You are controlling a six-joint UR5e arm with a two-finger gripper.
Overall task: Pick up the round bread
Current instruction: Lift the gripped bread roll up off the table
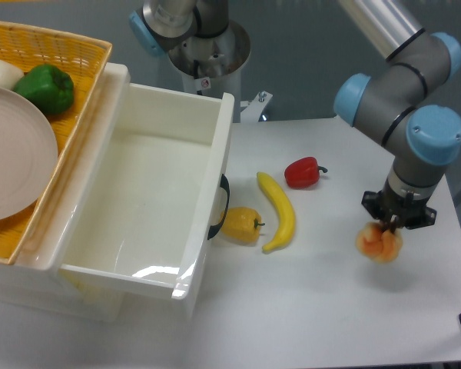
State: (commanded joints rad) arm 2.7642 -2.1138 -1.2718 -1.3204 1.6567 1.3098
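The round bread [379, 244], a small orange-tan knotted bun, hangs at the right side of the white table, just under my gripper [389, 227]. The gripper points straight down and is shut on the top of the bun. The bun looks slightly blurred and is lifted a little off the table, with its shadow on the surface below and to the right. The fingertips are mostly hidden by the wrist and the bun.
A red pepper [302, 172], a banana [279, 212] and a yellow bell pepper [242, 224] lie mid-table. A large white bin [190, 270] stands on the left. Left of it is a yellow basket [92, 54] with a plate [8, 154] and a green pepper [46, 88].
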